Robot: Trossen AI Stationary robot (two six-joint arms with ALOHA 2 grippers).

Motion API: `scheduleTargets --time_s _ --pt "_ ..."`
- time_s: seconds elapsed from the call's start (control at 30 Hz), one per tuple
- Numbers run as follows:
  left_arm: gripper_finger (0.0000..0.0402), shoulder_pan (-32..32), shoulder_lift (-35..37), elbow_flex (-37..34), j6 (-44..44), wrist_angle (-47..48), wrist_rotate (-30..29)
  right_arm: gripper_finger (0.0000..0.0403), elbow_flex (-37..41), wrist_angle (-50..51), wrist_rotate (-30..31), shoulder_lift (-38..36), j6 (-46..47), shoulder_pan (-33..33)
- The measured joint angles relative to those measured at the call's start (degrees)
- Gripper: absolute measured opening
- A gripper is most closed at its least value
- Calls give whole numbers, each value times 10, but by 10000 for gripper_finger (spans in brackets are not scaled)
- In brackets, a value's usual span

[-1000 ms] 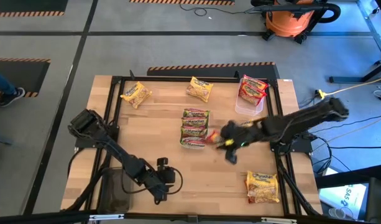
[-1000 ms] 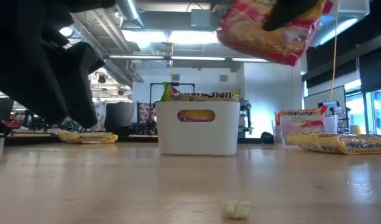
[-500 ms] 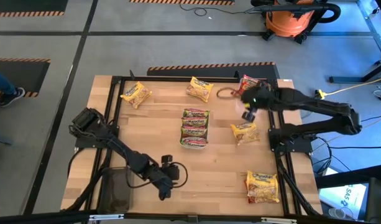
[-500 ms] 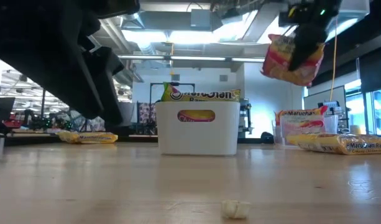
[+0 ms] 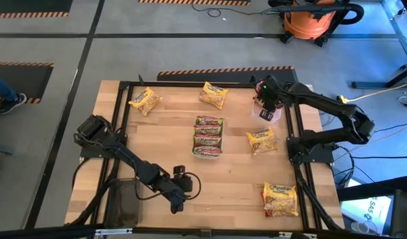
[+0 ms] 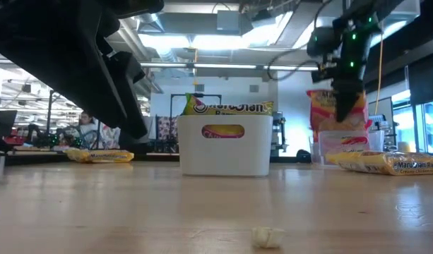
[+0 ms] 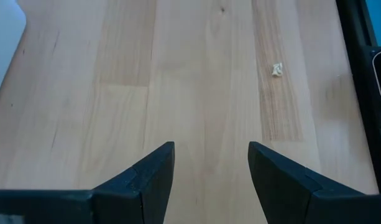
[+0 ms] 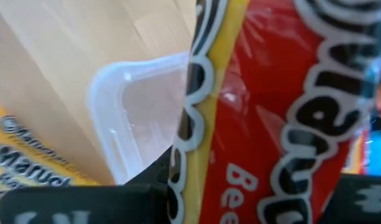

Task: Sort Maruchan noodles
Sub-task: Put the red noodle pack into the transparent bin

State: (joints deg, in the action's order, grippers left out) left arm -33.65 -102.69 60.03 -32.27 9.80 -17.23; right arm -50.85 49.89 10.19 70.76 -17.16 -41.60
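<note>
Two arms up. My right hand (image 5: pixel 268 108) hangs over the clear plastic tray (image 8: pixel 137 118) at the far right corner of the wooden counter (image 5: pixel 163 166), pinching a red crinkly Maruchan packet (image 8: pixel 283 99). Low view shows the packet hanging upright from the fingers, lower edge at about the tray's rim, another red packet already lying inside. My left hand (image 7: pixel 210 163) waits near the front left, fingers spread, nothing between them, bare wood below.

Green-wrapped packets (image 5: pixel 208 136) are stacked in the white bin mid-counter. Four yellow-wrapped packets (image 5: pixel 261 141) lie loose: one just beside the tray, one front right, two along the far edge.

Risks as I judge them:
- Packet hangs on edge; released now, it could tip over the tray wall and land on the counter or the nearby yellow one.
- Crinkly wrapper may cling to a finger and drag out when I lift.
- Going lower could nudge the light tray off its spot.
</note>
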Motion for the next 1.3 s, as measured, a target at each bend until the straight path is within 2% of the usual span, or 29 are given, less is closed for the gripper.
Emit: scheduleTargets --time_s 0.13,0.53,0.67,0.77,0.97,1.07,1.3 --pt "199 0 0 0 0 0 0 102 31 -33 -43 15 -14 -32" --pt "199 0 0 0 14 -2 11 106 86 -75 -47 55 -13 -49" --pt "199 0 0 0 20 -5 22 136 86 -85 -52 55 -12 -49" --pt "199 1 0 0 22 -6 32 176 86 -100 -32 55 -13 -49" --pt "199 3 0 0 29 -17 64 238 86 -104 65 55 -10 -49" --pt "199 3 0 0 39 -26 64 250 86 -104 88 55 3 -49" --pt "199 3 0 0 45 -31 64 249 85 -82 67 34 23 -49"
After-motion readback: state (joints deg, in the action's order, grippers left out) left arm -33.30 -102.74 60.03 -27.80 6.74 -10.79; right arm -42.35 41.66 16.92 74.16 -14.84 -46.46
